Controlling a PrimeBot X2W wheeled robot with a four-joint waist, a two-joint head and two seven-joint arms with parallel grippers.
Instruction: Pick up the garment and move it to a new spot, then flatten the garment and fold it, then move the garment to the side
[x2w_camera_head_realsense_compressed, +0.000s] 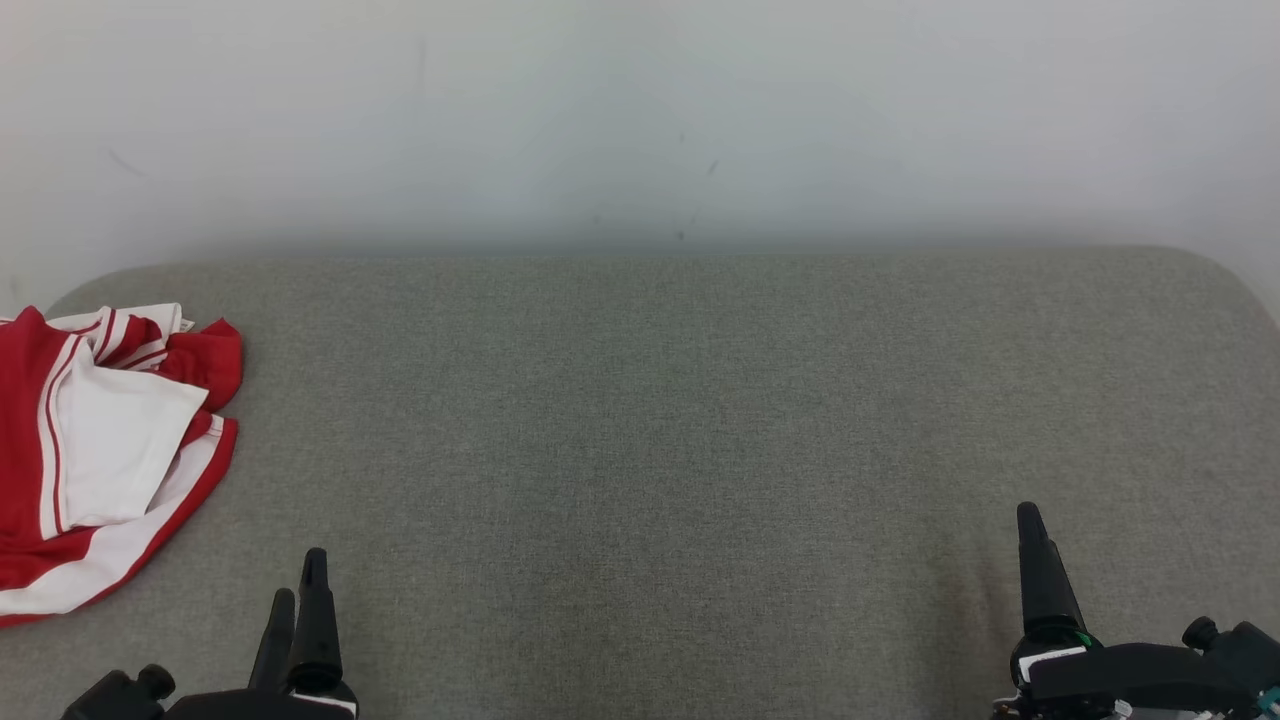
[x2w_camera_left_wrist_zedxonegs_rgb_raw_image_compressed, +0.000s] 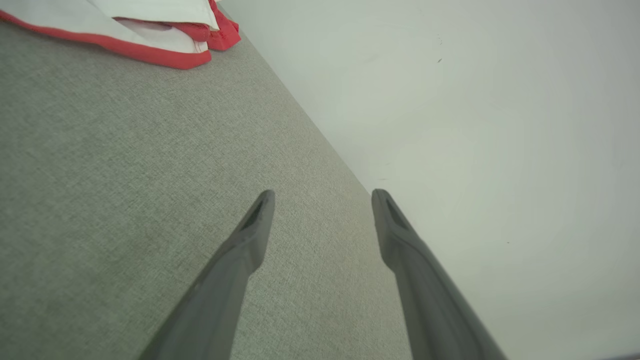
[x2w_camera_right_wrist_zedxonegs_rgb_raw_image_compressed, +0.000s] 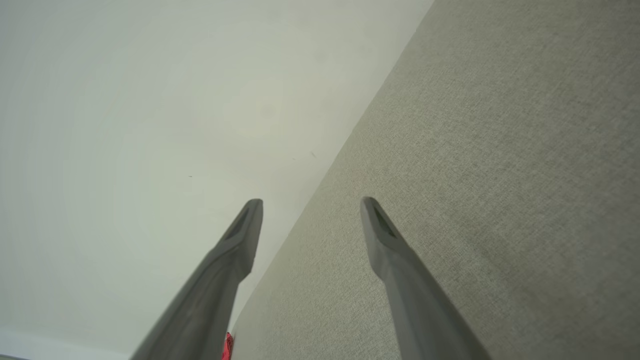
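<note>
Lying bunched at the left end of a grey-green woven padded surface (x2w_camera_head_realsense_compressed: 640, 420), the red and white striped fabric garment (x2w_camera_head_realsense_compressed: 100, 450) runs partly off the head view's left edge. Just to its right, not touching it, the left gripper (x2w_camera_left_wrist_zedxonegs_rgb_raw_image_compressed: 324, 195) hovers above bare cloth with its two dark fingers spread and nothing between them. Well apart at the lower right, the right gripper (x2w_camera_right_wrist_zedxonegs_rgb_raw_image_compressed: 311, 201) also has its fingers spread and empty. Behind the surface stands a pale blank wall (x2w_camera_head_realsense_compressed: 640, 120).
</note>
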